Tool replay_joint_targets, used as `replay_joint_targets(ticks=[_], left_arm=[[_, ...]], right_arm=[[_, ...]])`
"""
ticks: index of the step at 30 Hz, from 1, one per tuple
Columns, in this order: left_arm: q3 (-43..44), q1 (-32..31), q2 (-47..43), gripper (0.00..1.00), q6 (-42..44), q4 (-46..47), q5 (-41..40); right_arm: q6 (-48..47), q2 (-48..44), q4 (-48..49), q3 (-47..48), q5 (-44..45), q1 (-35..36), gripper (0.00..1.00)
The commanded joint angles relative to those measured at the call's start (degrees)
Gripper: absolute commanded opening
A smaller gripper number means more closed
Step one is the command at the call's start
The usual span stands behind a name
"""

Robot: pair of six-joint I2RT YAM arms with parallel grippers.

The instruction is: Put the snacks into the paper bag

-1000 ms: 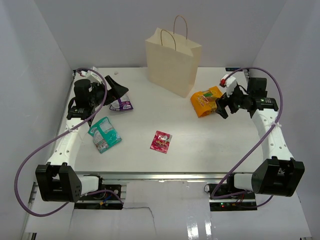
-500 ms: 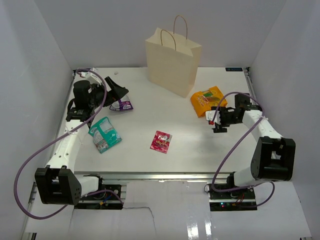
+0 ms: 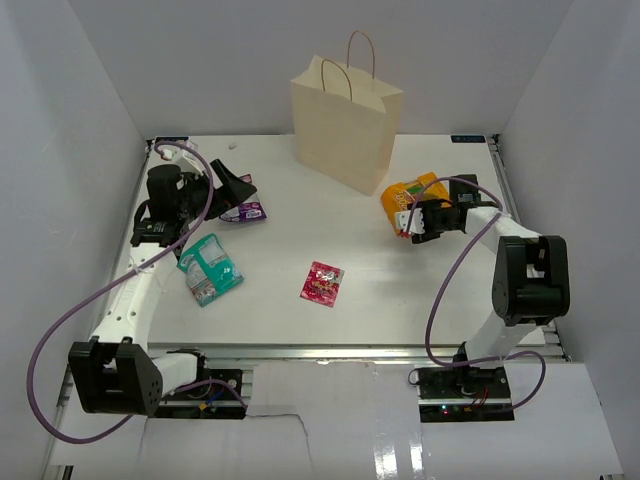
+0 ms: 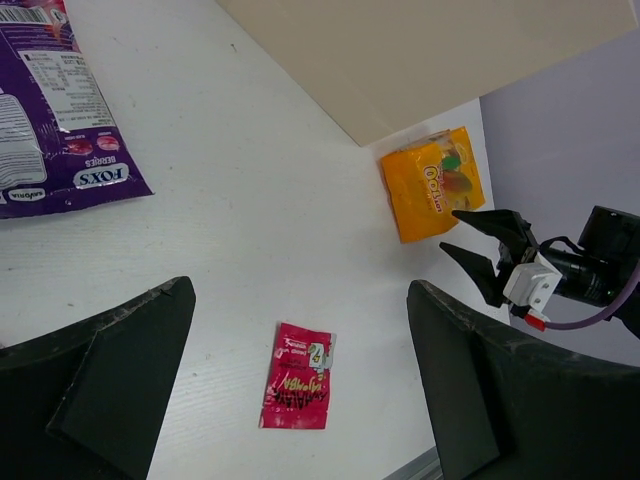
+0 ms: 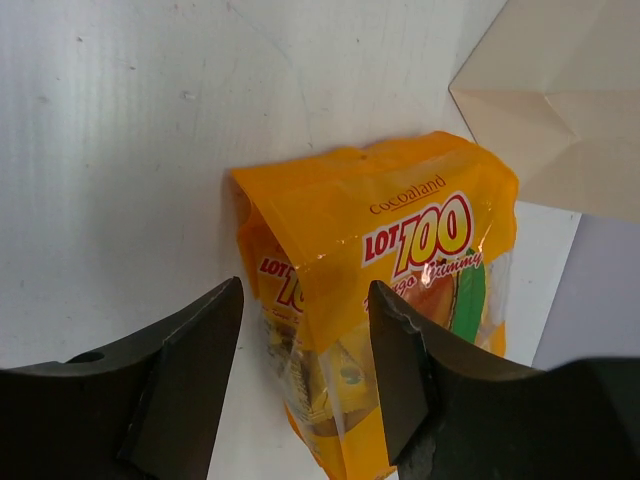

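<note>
The cream paper bag (image 3: 347, 125) stands upright at the back centre. The orange-yellow snack bag (image 3: 410, 195) lies to its right. My right gripper (image 3: 411, 222) is open at that bag's near end. In the right wrist view the fingers (image 5: 190, 350) straddle a corner of the orange bag (image 5: 400, 250) without closing on it. My left gripper (image 3: 238, 186) is open and empty, high above the table near the purple-and-white pack (image 3: 247, 212). The teal-and-white pack (image 3: 208, 268) lies at the left. The red-pink sachet (image 3: 322, 283) lies mid-table and shows between my left gripper's (image 4: 300, 292) fingers in the left wrist view (image 4: 297, 376).
White walls close in the table on the left, back and right. The paper bag's base (image 5: 550, 90) sits just beyond the orange bag. The table's front rail (image 3: 330, 352) runs along the near edge.
My right arm has swung in from the right side and come down, its open gripper now at the orange bag. My left gripper has shifted slightly.
</note>
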Motion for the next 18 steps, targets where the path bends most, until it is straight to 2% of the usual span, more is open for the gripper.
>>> replay_joint_targets(ticks=[1,11,18], left_arm=[[-0.34,-0.03,-1.61,0.98,1.09,-1.21,-1.00],[1.51,-0.03,1.91,0.98,0.73,-0.95,0.05],[1.24,-0.03,2.35,0.98,0.73,-1.04,0.05]], right_arm=[[1.23,1.09,5.01,1.45,1.30,0.35,0.59],[4.04,4.25,11.16,0.92,2.54,2.29,0.60],[5.45,5.66,10.90,1.18,1.39,2.99,0.57]])
